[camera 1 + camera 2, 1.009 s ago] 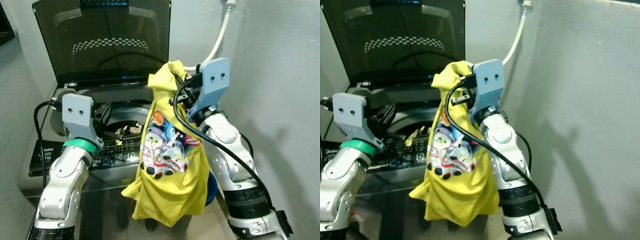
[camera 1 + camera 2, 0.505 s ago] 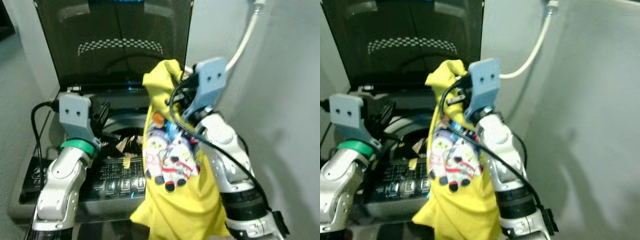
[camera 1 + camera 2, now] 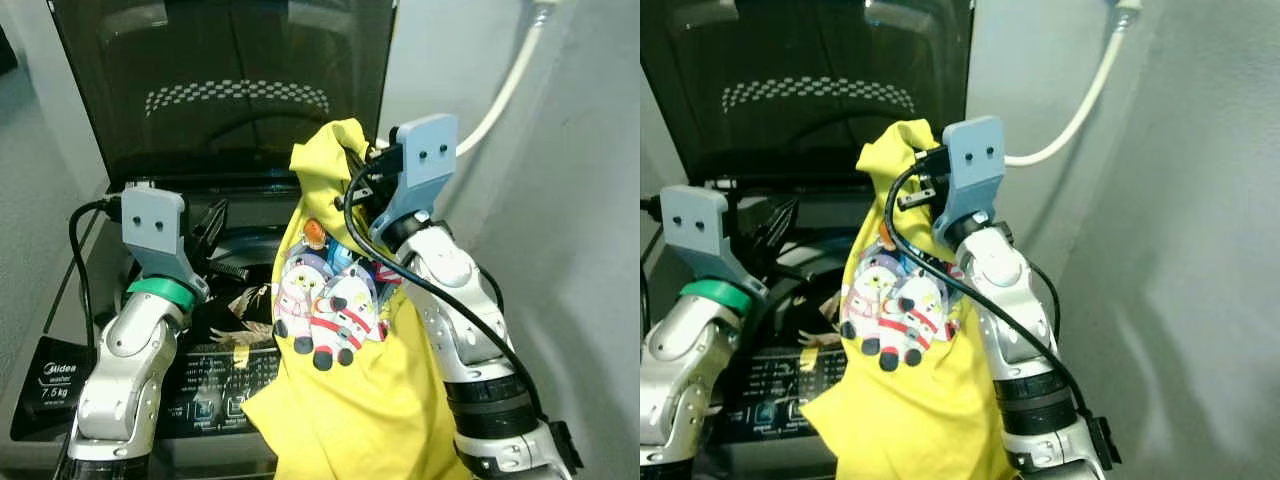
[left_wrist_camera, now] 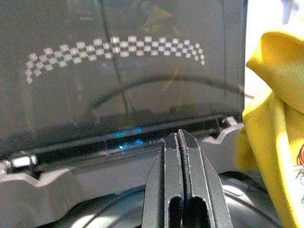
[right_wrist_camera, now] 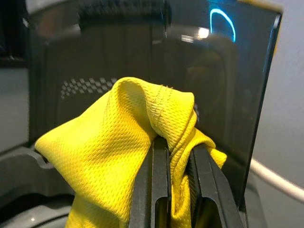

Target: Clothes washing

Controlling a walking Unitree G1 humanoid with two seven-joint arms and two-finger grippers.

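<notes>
The right pincer (image 5: 173, 156) is clenched on a bunched fold of the yellow cartoon-print shirt (image 3: 340, 330), which hangs down from it in front of the open top-loading washing machine (image 3: 60, 375). The left pincer (image 4: 179, 142) is pressed closed on nothing, held over the drum opening (image 3: 235, 255), beside the shirt. The raised dark lid (image 3: 240, 80) stands behind both pincers; a white hose (image 3: 505, 90) runs up the wall.
</notes>
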